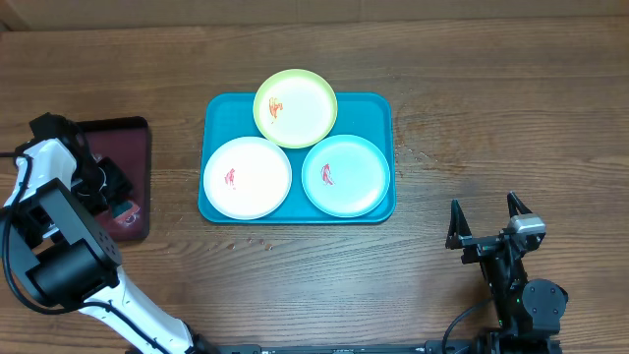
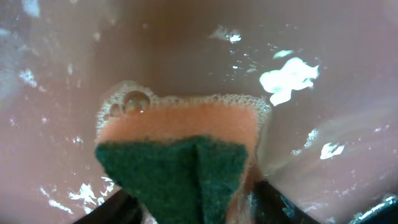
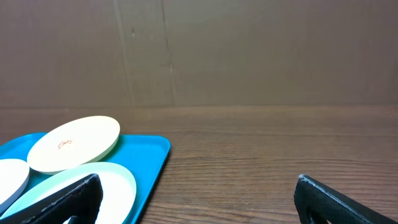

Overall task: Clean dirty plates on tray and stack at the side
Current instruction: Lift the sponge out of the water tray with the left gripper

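Observation:
Three plates lie on the teal tray (image 1: 369, 106): a yellow-green one (image 1: 295, 106) at the back, overlapping the rim, a white one (image 1: 246, 177) front left and a pale blue one (image 1: 345, 175) front right. Each carries a small red-orange smear. My left gripper (image 1: 116, 197) is down in the maroon tray (image 1: 133, 138), far left. In the left wrist view its fingers (image 2: 273, 199) press on an orange sponge (image 2: 180, 155) with a creased green scrub pad, foam along its edge. My right gripper (image 1: 488, 218) stands open above the table, right of the teal tray, holding nothing.
The maroon tray (image 2: 323, 62) holds a film of soapy water. In the right wrist view the teal tray (image 3: 152, 152) and the yellow-green plate (image 3: 74, 143) lie ahead to the left, with bare wood (image 3: 249, 168) between the fingers.

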### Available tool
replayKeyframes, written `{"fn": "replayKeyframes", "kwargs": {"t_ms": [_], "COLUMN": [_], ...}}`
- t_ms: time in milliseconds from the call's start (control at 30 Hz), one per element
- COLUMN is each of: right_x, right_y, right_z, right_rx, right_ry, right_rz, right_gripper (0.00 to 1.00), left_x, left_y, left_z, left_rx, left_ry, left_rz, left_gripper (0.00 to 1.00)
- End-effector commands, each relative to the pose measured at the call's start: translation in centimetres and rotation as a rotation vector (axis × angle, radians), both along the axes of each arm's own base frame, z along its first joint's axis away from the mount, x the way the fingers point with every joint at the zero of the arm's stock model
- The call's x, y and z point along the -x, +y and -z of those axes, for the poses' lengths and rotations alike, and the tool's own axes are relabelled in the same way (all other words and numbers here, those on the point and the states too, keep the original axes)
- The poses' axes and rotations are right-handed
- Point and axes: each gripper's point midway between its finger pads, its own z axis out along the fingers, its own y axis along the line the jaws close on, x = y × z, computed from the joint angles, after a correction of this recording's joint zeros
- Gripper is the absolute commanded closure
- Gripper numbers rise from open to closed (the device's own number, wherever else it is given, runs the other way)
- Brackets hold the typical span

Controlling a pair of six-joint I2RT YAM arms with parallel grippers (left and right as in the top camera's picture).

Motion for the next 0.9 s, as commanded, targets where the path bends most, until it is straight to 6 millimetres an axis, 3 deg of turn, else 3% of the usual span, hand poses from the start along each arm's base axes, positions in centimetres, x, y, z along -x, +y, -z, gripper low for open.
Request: {"fn": "replayKeyframes", "kwargs": {"t_ms": [0,100,200,300,400,533,700,767,867], "right_x": [0.0,0.0,0.0,0.0,0.0,0.0,0.0,0.0,0.0], "right_y": [0.0,0.0,0.0,0.0,0.0,0.0,0.0,0.0,0.0], "right_z": [0.1,0.1,0.2,0.1,0.2,0.1,0.2,0.1,0.1], "right_rx": [0.007,0.007,0.007,0.007,0.007,0.007,0.007,0.007,0.007], "right_ry": [-0.006,-0.006,-0.006,-0.006,-0.006,-0.006,-0.006,-0.006,-0.006], "right_rz": [0.003,0.003,0.004,0.003,0.003,0.003,0.004,0.003,0.003], "right_gripper": [0.00,0.00,0.00,0.00,0.00,0.00,0.00,0.00,0.00], "left_x": [0.4,0.4,0.4,-0.3,-1.9,-4.2,-7.6,-8.4,-7.3], "left_y": [-0.2,-0.2,-0.2,0.3,1.1,2.4,2.0,1.8,2.9], "left_z": [1.5,1.5,1.4,0.0,-2.9,-8.7,-15.5,-16.8,-15.3], "left_rx": [0.025,0.026,0.027,0.020,0.005,-0.029,0.005,0.012,-0.048], "left_ry": [0.033,0.034,0.037,0.026,-0.004,-0.076,-0.258,-0.303,-0.228], "left_rz": [-0.001,-0.001,-0.001,-0.001,0.000,0.001,0.023,0.033,0.015], "left_gripper": [0.72,0.95,0.96,0.96,0.96,0.96,0.96,0.96,0.96]}}
